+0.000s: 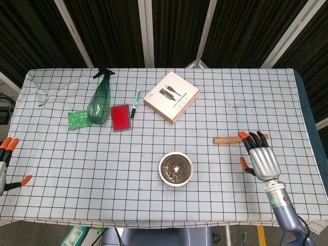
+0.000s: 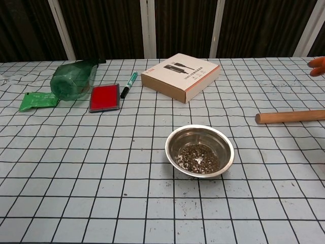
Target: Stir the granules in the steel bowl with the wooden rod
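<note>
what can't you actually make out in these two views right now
- Wooden rod: in the head view the right hand covers part of its middle, and the chest view cuts it at the right edge.
- Right hand: the chest view shows only an orange tip at the edge.
- Left hand: cut off by the left edge of the head view.
- Print on the cardboard box: too small to read.

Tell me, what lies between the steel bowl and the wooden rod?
Only bare checked tablecloth separates the steel bowl from the wooden rod; both views show it.
</note>
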